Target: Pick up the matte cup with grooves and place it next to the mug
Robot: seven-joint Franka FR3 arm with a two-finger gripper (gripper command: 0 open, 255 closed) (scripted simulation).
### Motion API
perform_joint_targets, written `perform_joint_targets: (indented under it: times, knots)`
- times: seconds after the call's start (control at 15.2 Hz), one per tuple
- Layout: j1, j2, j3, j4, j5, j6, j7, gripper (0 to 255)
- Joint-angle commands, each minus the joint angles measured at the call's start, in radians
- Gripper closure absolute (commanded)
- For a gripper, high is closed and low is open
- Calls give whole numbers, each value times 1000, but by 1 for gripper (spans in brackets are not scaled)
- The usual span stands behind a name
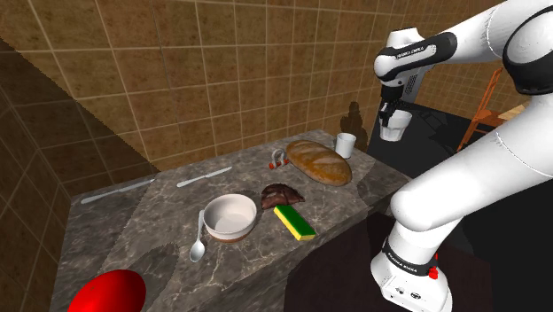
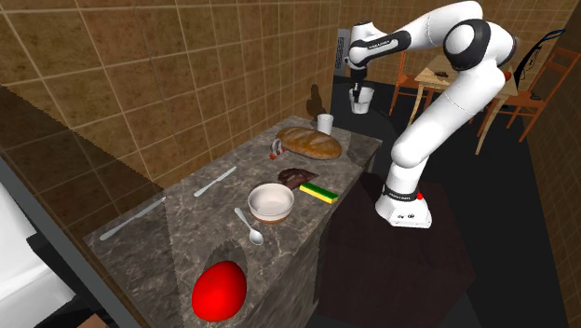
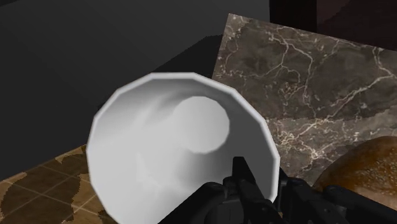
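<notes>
My gripper (image 1: 391, 117) hangs in the air beyond the counter's far end, shut on a plain white cup (image 1: 393, 129). In the second exterior view the gripper (image 2: 359, 88) and cup (image 2: 361, 99) sit above and to the right of the white mug (image 2: 325, 123), clear of the counter. That mug (image 1: 345, 144) stands upright on the marble counter (image 1: 159, 213) at its far corner, beside the bread. In the wrist view the cup (image 3: 172, 146) shows its open mouth, and my gripper (image 3: 270, 186) clasps its rim, one finger (image 3: 243, 178) inside the wall.
A bread loaf (image 1: 318, 160) lies next to the mug. Nearer along the counter are a dark brown lump (image 1: 280, 193), a yellow-green sponge (image 1: 294, 222), a bowl (image 1: 230, 217), a spoon (image 1: 198, 248) and a red round object (image 1: 106, 292). Two knives (image 1: 204, 176) lie by the tiled wall.
</notes>
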State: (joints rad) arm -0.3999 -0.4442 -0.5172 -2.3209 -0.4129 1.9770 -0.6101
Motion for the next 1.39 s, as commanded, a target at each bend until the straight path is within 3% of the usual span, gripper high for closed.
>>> perform_joint_targets:
  times: [0.0, 1.32]
  knots:
    - [-1, 8, -7, -21, -4, 30, 4, 255]
    - [-2, 139, -77, -193, -30, 329, 36, 255]
